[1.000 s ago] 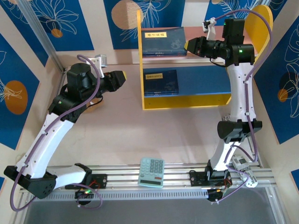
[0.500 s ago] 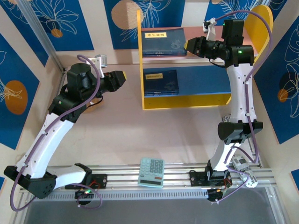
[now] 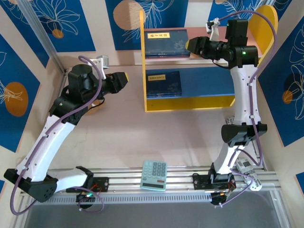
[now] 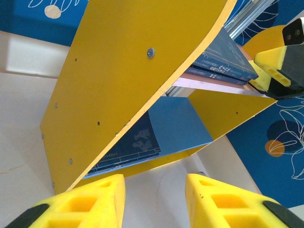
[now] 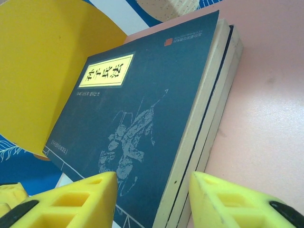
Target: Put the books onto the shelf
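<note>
Shelf first: two-tier shelf (image 3: 190, 102) with yellow side panels, pink top board and blue lower board, at 12 o'clock on the pale table (image 3: 156, 137), backed by blue floral wall panels (image 3: 52, 23).

Stack of two dark navy-blue books (image 3: 166, 42), thin, rectangular, yellow title label on the top cover, lies flat on the pink board at its 9 o'clock end, against the straight yellow panel. Single navy book (image 3: 163, 84), same label, lies flat on the blue board directly below, also at the 9 o'clock end.

Right gripper (image 3: 191, 45), yellow fingers, sits over the pink board at the stack's 3 o'clock edge. Wrist view: jaws parted, the stack's near corner reaches into the gap, nothing clamped. Cannot tell whether a pad touches the page edges.

Left gripper (image 3: 124, 80) hangs above the table at 9 o'clock of the shelf, apart from it, pointing at the outer face of the straight yellow panel. Jaws moderately open, nothing between them. That panel stands between this gripper and the books; its wrist view catches both book levels past the panel's slanted edge.

Mint-green calculator (image 3: 155, 175) lies at 6 o'clock on the aluminium rail (image 3: 185, 183) between the arm bases, well apart from the shelf. In the top view the right arm's white link crosses the shelf's 3 o'clock end and covers part of the rounded yellow panel.
</note>
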